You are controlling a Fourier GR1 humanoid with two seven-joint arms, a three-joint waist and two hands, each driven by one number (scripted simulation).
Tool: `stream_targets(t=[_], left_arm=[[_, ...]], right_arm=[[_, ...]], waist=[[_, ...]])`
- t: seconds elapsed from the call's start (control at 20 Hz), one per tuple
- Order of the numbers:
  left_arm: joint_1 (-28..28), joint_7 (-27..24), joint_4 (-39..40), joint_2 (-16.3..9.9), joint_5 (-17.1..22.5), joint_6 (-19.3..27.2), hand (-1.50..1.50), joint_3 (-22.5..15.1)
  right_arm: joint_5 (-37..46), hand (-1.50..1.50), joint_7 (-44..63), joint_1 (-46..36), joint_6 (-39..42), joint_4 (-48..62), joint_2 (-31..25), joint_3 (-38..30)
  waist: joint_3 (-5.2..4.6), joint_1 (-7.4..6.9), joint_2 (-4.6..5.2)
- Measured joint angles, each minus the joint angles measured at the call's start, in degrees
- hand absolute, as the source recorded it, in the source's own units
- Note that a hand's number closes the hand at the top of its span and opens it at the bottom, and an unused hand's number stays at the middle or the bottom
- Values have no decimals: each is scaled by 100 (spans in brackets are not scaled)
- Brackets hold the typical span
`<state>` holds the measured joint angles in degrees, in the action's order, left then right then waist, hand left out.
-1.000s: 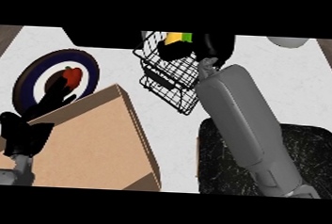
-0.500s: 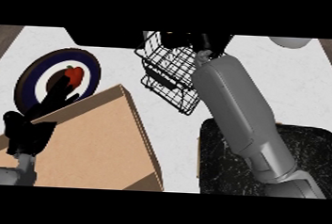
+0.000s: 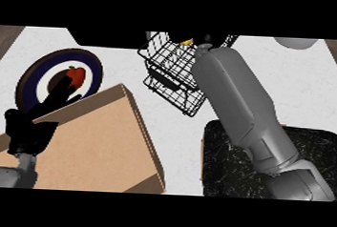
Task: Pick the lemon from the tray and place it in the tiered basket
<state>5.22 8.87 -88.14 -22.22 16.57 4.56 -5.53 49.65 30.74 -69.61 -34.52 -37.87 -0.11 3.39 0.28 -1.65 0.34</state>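
Yellow lemon [image 3: 183, 40] in wire basket [image 3: 169, 77] — beside right robot hand [image 3: 205, 40].

Plate [image 3: 32, 76] left of tiered basket [image 3: 169, 79], behind tray [image 3: 92, 145].

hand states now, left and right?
Left hand: open, resting near the wooden board, holding nothing.
Right hand: up at the tiered basket, mostly hidden; cannot be told.

Light is even and fairly bright, whitest on the counter [image 3: 90, 45] at the frame's top. The right forearm [image 3: 239, 99] carries a soft highlight along its upper length. The black left hand's fingers reach over the plate [image 3: 39, 76] at upper left. Edges look crisp; no glare or blur shows.
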Motion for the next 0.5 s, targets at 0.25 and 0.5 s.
stream_targets(t=[0.25,0.5], left_arm=[[13,14,26,-16,3,64,0,-50],[-94,-68,-78,-3,-47,155,0,-72]], right_arm=[[-641,-150,-362,-49,-362,-127,-9,-479],[-1322,-150,-704,90,-723,-655,0,-931]], waist=[[-1,25,-3],[2,69,-22]])
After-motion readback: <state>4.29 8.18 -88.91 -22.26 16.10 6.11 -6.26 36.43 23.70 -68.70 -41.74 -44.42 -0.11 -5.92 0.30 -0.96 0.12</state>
